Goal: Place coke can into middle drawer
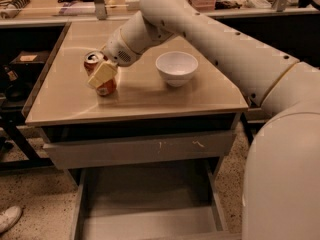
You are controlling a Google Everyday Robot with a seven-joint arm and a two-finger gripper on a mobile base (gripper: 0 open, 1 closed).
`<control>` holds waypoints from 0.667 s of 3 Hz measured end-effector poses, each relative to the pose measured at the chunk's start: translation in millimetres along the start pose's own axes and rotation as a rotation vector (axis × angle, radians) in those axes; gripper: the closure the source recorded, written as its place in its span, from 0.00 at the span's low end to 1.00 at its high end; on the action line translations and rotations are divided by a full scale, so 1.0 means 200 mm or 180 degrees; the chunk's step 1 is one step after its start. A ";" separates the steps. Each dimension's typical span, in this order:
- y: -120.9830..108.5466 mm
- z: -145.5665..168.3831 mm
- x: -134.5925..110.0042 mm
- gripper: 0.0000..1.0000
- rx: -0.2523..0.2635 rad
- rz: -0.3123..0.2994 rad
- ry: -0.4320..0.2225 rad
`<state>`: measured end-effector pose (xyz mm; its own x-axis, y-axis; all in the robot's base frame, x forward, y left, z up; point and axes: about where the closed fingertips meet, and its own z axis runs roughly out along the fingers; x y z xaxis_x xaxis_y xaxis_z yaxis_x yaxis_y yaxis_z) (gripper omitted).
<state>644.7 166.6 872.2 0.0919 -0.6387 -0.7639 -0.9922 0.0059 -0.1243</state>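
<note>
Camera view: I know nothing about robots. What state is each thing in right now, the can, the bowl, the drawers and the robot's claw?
coke can: top up, on the left of the tabletop, not in a drawer yet.
gripper: down at the coke can, partly covering its side.
middle drawer: pulled open, nothing seen inside.
scratched drawer: shut.
white bowl: upright, nothing seen inside.
</note>
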 end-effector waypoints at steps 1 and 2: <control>0.00 0.00 0.00 0.64 0.0000 0.0000 0.0000; 0.00 0.00 0.00 0.88 0.0000 0.0000 0.0000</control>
<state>644.7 166.6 872.1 0.0919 -0.6388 -0.7639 -0.9922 0.0059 -0.1243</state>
